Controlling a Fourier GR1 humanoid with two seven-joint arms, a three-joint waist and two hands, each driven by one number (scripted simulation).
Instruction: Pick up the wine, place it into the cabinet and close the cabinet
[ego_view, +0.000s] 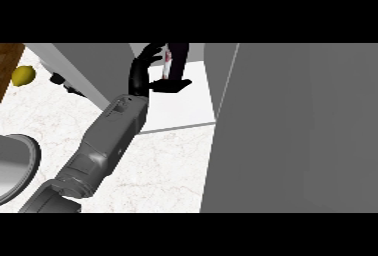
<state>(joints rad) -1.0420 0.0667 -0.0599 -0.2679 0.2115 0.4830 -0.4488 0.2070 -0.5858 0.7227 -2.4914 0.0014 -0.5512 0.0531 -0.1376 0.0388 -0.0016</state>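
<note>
Wine bottle, dark glass with a pale label bearing a red mark: stands roughly upright inside the open grey cabinet, at the top of the head view, over the cabinet's pale floor. Only its lower body shows; the neck is cut off by the view's upper edge.

Largest item: flat grey cabinet door, filling the right half of the view from top to bottom, its left edge running just beside the cabinet's floor. Door stands open.

White marbled counter top: occupies the lower left and centre, in front of the cabinet's front edge.

Grey forearm: enters from the lower left and runs diagonally up to the cabinet opening.

Left hand, black: at the bottle, inside the cabinet. Fingers curled round the bottle's left side; thumb crosses beneath and to the right of the bottle's base. Bottle is gripped. Whether the base touches the cabinet floor: cannot tell.

Right hand: does not appear.

Round silver-grey metal basin: partly visible at the left edge, well apart from the cabinet.

Brown wooden surface: upper left corner.

Yellow lemon: just beside the wooden surface, on the counter.
</note>
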